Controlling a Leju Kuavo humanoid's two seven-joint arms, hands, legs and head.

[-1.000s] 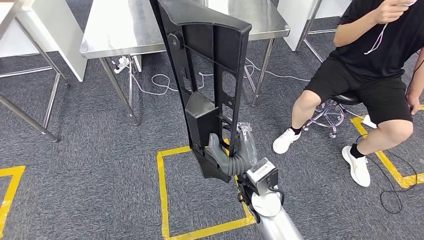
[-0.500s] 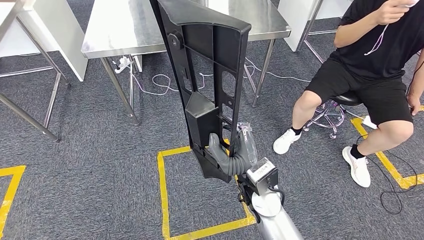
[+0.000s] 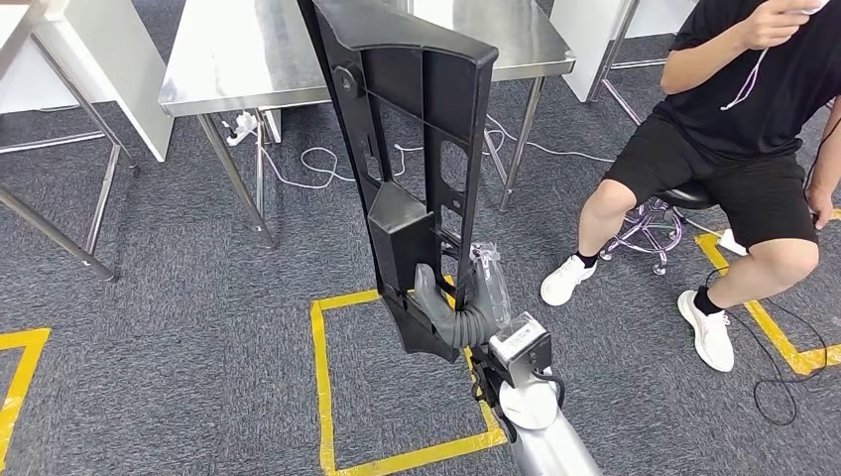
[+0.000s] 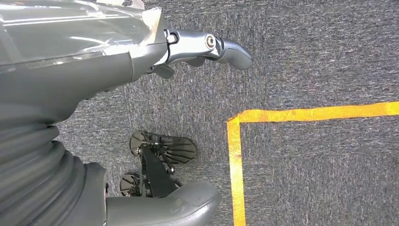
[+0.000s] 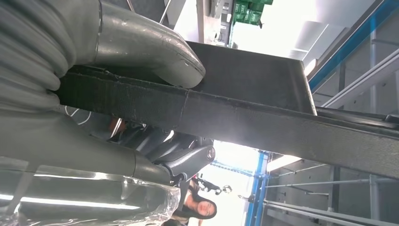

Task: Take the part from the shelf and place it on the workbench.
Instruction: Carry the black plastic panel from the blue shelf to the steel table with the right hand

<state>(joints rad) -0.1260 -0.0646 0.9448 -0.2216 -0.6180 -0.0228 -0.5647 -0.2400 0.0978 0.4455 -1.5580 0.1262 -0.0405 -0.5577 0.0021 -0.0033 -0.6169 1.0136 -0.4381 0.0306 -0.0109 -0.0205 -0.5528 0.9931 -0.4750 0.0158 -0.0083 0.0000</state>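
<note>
The part is a long black plastic frame (image 3: 417, 169) with ribs and cut-outs. My right hand (image 3: 458, 302) grips its lower end and holds it upright in front of me, above the carpet. In the right wrist view the thumb (image 5: 150, 47) presses on the frame's black edge (image 5: 244, 117). The steel workbench (image 3: 238, 59) stands ahead, behind the frame's top. My left hand (image 4: 94, 70) hangs over the carpet with its fingers (image 4: 226, 47) apart and nothing in them.
A person in black (image 3: 744, 129) sits on a stool at the right, feet on the carpet. Yellow tape (image 3: 322, 377) marks a square on the floor below the part. White cables (image 3: 317, 164) lie under the workbench. Another table's legs (image 3: 60, 208) stand at the left.
</note>
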